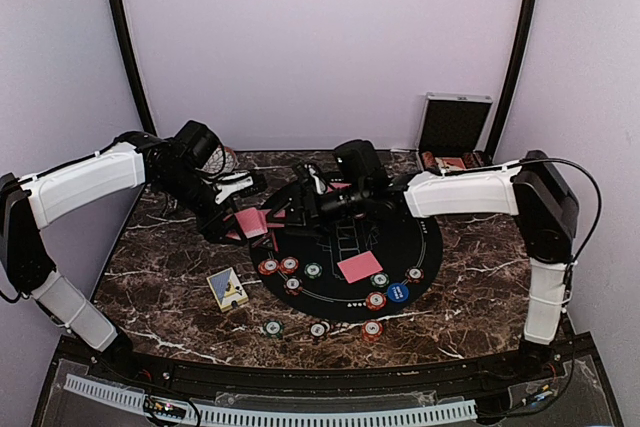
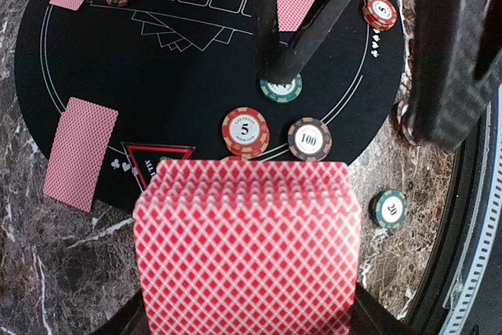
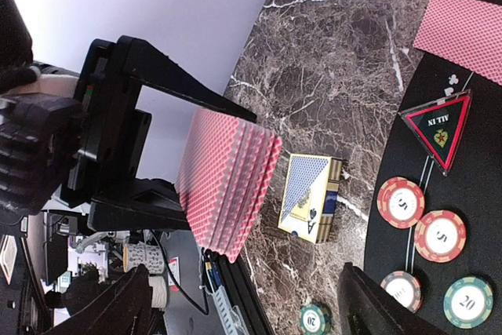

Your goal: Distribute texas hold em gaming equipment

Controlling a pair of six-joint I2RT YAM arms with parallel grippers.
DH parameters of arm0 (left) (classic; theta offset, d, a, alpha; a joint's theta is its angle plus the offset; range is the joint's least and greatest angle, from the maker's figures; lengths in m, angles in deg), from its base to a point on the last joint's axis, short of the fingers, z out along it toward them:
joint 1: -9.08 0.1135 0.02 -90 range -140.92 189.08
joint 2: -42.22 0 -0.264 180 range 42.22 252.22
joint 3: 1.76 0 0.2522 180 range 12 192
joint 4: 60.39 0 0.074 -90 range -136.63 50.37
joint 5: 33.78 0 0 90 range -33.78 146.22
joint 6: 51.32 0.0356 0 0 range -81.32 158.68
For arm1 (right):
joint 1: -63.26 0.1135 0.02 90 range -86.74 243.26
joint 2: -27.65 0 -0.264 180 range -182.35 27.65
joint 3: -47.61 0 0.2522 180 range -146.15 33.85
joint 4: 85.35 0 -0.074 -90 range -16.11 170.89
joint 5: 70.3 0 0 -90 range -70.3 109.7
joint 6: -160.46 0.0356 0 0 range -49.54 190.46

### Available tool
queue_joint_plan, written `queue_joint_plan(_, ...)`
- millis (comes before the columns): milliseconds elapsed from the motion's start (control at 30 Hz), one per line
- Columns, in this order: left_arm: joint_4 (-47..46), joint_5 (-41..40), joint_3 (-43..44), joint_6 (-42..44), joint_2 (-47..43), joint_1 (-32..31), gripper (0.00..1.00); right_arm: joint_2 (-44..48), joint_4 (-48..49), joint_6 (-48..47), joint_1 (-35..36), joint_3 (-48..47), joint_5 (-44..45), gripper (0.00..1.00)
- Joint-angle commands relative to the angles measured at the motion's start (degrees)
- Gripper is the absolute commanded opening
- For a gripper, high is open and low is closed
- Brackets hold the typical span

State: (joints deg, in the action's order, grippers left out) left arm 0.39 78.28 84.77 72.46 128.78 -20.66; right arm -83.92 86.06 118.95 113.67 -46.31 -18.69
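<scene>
The left claw (image 1: 243,215) gripped a fanned stack of red-backed playing cards (image 3: 227,186) tightly. The stack lay just ahead of the right claw (image 3: 243,307), edges toward it, that claw's jaws spread wide and empty.

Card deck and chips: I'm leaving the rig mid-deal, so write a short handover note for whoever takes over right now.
The left gripper is shut on the deck, near the left edge of the black mat.
The right gripper is open and empty, pointed at the deck.
Done: three cards lie face down on the mat. Most chips sit on it in small groups, and three are on the marble near the front.
Left: most of the deck is undealt, so the next step is probably drawing another card from it.
</scene>
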Motion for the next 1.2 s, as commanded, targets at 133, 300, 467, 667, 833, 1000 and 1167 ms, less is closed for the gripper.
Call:
queue_joint_plan(133, 1.7, 2.6, 2.4, 0.0, 0.1, 0.3, 0.00, -4.7, 4.1, 2.5, 2.2, -4.3, -1.8, 0.83)
queue_joint_plan(300, 1.8, 3.0, 2.7, 0.0, 0.7, 0.3, 0.00, -5.8, 5.8, 3.7, 2.6, -5.1, -2.2, 0.84)
queue_joint_plan(467, 2.0, 2.9, 2.7, 0.1, 1.1, 0.2, 0.00, -6.2, 7.5, 5.3, 2.7, -5.1, -2.5, 0.84)
queue_joint_plan(667, 2.0, 3.0, 2.5, 0.0, 1.0, 0.2, 0.00, -7.1, 9.3, 6.8, 2.8, -5.6, -3.1, 0.84)
queue_joint_plan(833, 2.0, 3.3, 2.9, -0.2, 1.2, 0.1, 0.00, -9.9, 9.3, 7.8, 2.8, -8.6, -3.0, 0.84)
queue_joint_plan(1000, 2.1, 3.5, 3.2, -0.3, 1.4, 0.1, 0.00, -12.8, 9.6, 9.3, 3.2, -11.6, -3.0, 0.85)
queue_joint_plan(1167, 2.0, 3.6, 3.3, -0.4, 1.5, 0.1, 0.00, -15.4, 11.0, 11.2, 3.7, -13.7, -3.9, 0.85)
